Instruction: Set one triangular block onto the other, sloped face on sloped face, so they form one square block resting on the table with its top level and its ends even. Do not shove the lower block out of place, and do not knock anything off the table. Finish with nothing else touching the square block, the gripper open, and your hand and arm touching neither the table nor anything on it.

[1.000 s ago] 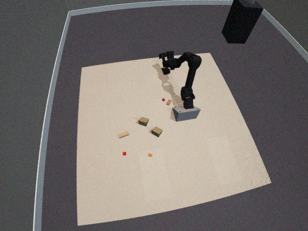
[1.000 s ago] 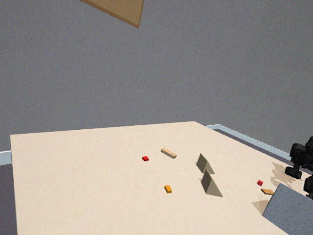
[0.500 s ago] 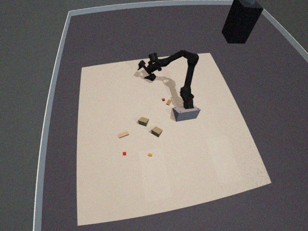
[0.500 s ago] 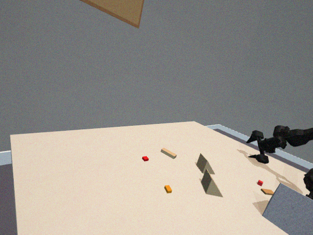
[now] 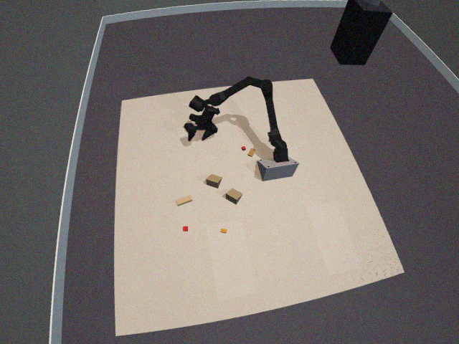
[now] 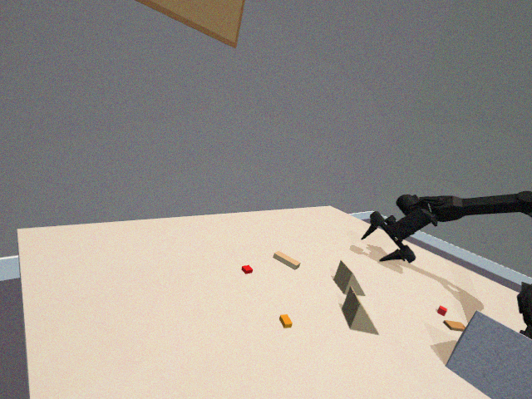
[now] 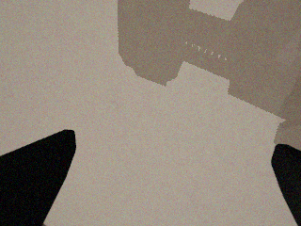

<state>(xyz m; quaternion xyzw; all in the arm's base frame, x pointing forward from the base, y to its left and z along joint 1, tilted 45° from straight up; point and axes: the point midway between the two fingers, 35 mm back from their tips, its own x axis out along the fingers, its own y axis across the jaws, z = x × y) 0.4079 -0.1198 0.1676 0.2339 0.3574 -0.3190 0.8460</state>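
Note:
Two brown triangular blocks stand apart on the table. One block (image 5: 234,196) (image 6: 362,319) is nearer the arm's base; the other block (image 5: 214,180) (image 6: 343,277) is a little farther off, with a gap between them. In the exterior view both show a narrow top edge and a dark side face. My gripper (image 5: 196,139) (image 6: 371,249) (image 7: 173,146) is open and empty, raised above the table well beyond the blocks. The wrist view shows only table surface and the arm's shadow between the fingers, no block.
A light wood strip (image 5: 183,200) (image 6: 286,260), a red piece (image 5: 185,228) (image 6: 247,268) and an orange piece (image 5: 224,230) (image 6: 285,320) lie around the blocks. Another red piece (image 5: 243,147) (image 6: 441,310) and a brown flat piece (image 5: 252,152) (image 6: 454,325) lie near the grey base (image 5: 280,171) (image 6: 494,356).

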